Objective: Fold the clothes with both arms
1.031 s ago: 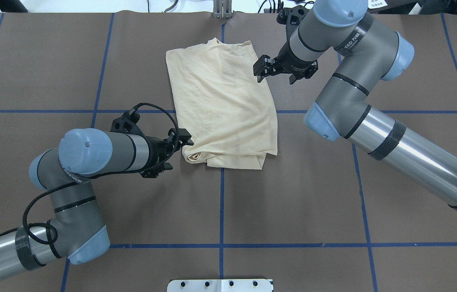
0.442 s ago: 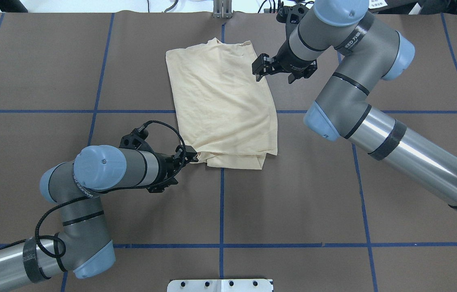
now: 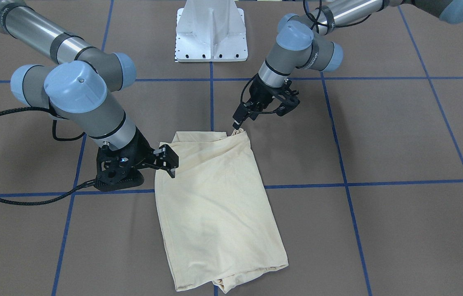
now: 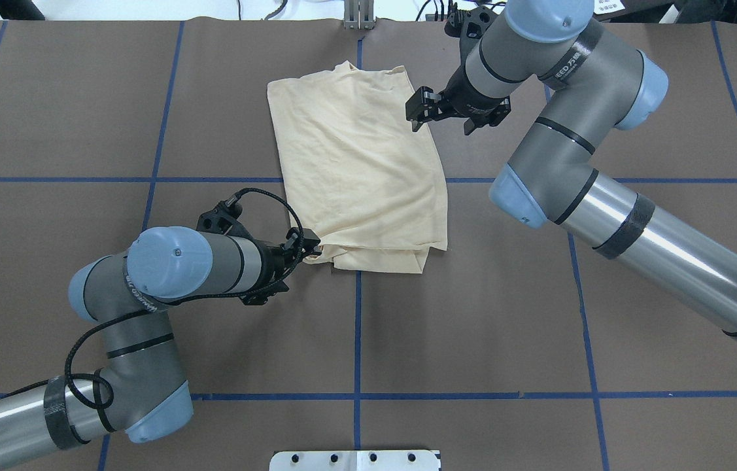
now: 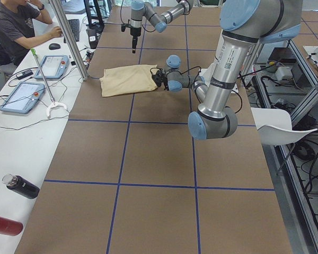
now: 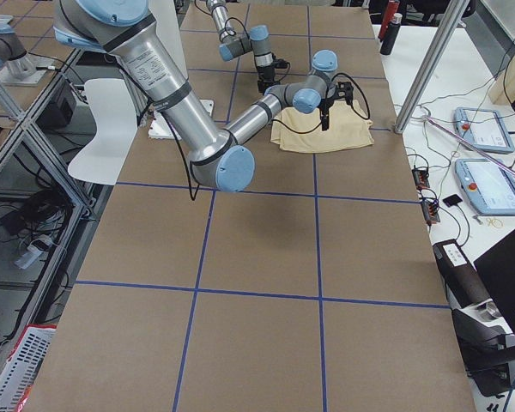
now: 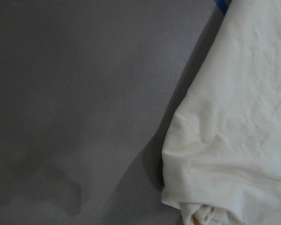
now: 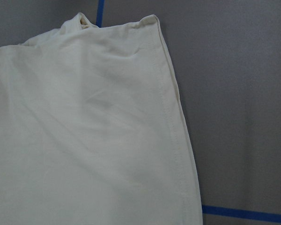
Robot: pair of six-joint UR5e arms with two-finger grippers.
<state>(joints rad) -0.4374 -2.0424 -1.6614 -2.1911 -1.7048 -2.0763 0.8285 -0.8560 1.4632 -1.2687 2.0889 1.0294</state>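
The pale cream-yellow shirt [image 4: 361, 170] lies folded into a rectangle at the table's middle, with no print showing; it also shows in the front view [image 3: 215, 205]. My left gripper [image 4: 310, 248] sits low at the shirt's near left corner and is open at that bunched corner, which peaks up at the fingertips in the front view [image 3: 237, 124]. The left wrist view shows the bunched corner [image 7: 201, 206] but no fingers. My right gripper [image 4: 418, 114] is open high above the shirt's far right edge, also seen in the front view [image 3: 170, 164]. The right wrist view shows the hemmed edge [image 8: 173, 131].
The brown table cover carries blue tape grid lines [image 4: 356, 327]. The white pedestal base [image 3: 211, 37] stands at the robot's side. Beyond the far edge are tablets [image 5: 21, 95], a metal post [image 5: 74, 47] and a seated operator [image 5: 16, 26]. Two bottles [image 5: 18, 188] stand at the table's end.
My left arm swung toward the shirt's near left corner and its gripper came down close to it. My right gripper held still over the shirt's right edge.
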